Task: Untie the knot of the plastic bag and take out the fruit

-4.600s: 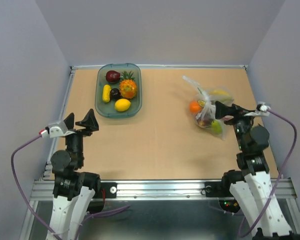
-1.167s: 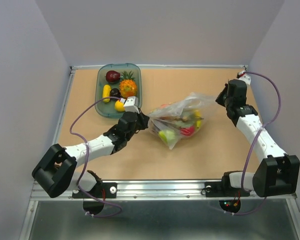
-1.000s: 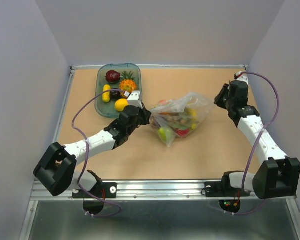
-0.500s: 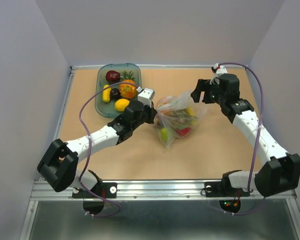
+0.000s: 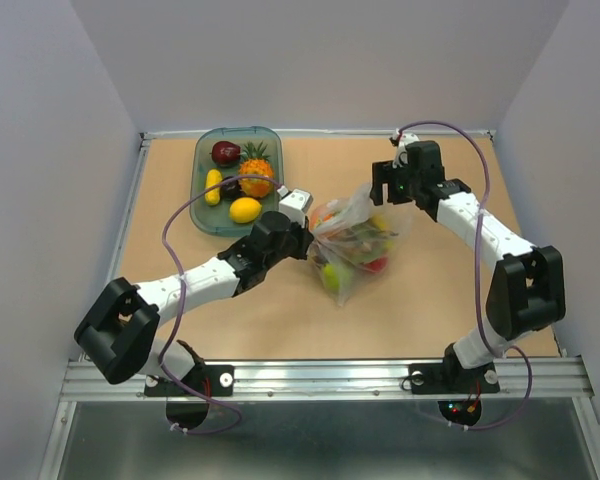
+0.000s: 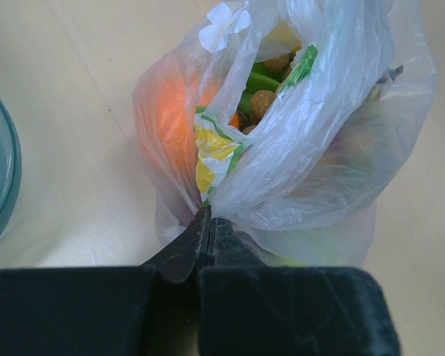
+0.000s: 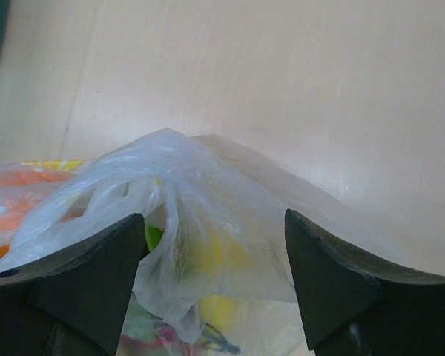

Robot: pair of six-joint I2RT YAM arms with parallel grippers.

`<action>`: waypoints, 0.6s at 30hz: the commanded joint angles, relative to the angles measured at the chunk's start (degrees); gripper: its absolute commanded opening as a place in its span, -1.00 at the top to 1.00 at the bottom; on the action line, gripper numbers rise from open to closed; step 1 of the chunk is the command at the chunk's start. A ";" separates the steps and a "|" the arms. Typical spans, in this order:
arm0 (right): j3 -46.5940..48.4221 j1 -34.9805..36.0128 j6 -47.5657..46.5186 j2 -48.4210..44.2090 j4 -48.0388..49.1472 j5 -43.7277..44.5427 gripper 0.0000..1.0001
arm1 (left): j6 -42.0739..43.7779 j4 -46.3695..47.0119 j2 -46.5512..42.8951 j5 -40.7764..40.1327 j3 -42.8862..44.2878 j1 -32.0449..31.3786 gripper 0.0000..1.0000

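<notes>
**A:** Where is the bag sitting?

**B:** The bag (image 5: pixel 358 240) is lying near the middle of the table (image 5: pixel 430 300), a little toward the far edge. The fruit (image 6: pixel 170 111) is all inside it: an orange is showing through the film, with green pieces and brownish balls beside it. The knot (image 6: pixel 222 19) is looking undone to me, with the bag's mouth loose and partly open.

**A:** And the grippers?

**B:** The left gripper (image 6: pixel 210 216) is clamping a fold on the bag's left side, its fingers pressed flat together on the plastic. The right gripper (image 7: pixel 213 216) is spread wide and straddling the bunched plastic on the bag's far right side. As far as I can tell, it isn't touching it.

**A:** What's worrying you?

**B:** The film is looking thin. If the right jaws are closing on loose wall rather than the rim, a pull would be cinching the mouth shut. With both arms hauling apart, I'd be expecting the plastic to stretch or split, and round fruit would be rolling toward the edges. And with only one fold pinned, the whole bag could be sliding toward the tray (image 5: pixel 198 212) in the far left corner.
</notes>
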 commanded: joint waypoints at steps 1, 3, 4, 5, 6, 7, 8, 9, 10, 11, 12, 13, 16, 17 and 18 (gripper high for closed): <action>3.14 0.53 -0.46 1.98 1.93 8.30 -0.37 | -0.10 2.22 -2.98 -0.53 -1.49 -0.79 1.00; 2.26 0.53 0.77 1.55 2.99 14.18 0.37 | -1.24 2.22 -4.20 -2.72 -3.07 -0.80 1.00; 1.91 0.53 2.52 0.94 3.26 16.47 0.67 | -1.86 2.22 -4.56 -3.60 -3.69 -0.80 1.00; 1.56 0.53 3.58 0.32 3.69 21.71 0.87 | -2.38 2.05 -5.08 -4.57 -4.82 -0.80 1.00; 1.12 0.53 4.55 -0.47 4.13 24.37 0.99 | -3.43 2.05 -6.13 -6.66 -5.27 -0.80 1.00; 0.85 0.53 6.64 -2.39 4.22 27.10 0.99 | -3.88 2.05 -6.75 -7.73 -5.80 -0.88 1.00; 0.07 0.44 7.97 -3.45 4.49 32.35 0.99 | -4.49 2.13 -7.28 -8.70 -6.67 -0.71 1.00; -0.46 0.36 9.29 -4.86 4.49 34.49 0.99 | -5.11 2.22 -8.16 -10.97 -7.12 -0.62 1.00; -1.77 -0.08 11.91 -7.48 4.66 36.77 0.99 | -6.51 2.22 -8.51 -12.12 -7.64 -0.18 1.00; -2.57 -0.26 13.16 -9.07 4.75 36.88 0.99 | -7.74 1.61 -8.69 -13.18 -7.56 0.43 1.00; -3.36 -0.35 14.39 -10.48 5.10 36.79 0.99 | -8.97 1.08 -8.69 -14.58 -7.30 1.22 1.00; -5.02 -0.52 16.75 -13.19 5.28 36.01 0.99 | -11.24 0.73 -8.52 -14.77 -6.60 3.14 1.00; -7.84 -0.44 19.84 -16.64 6.15 29.10 0.99 | -13.63 2.04 -7.20 -13.98 -4.41 5.35 1.00; -8.72 -0.44 19.94 -17.43 6.51 26.97 0.99 | -13.29 3.44 -6.68 -13.37 -3.35 5.70 1.00; -10.38 -0.44 19.85 -18.57 7.21 24.77 0.99 | -12.68 4.06 -5.37 -11.97 -2.04 5.80 1.00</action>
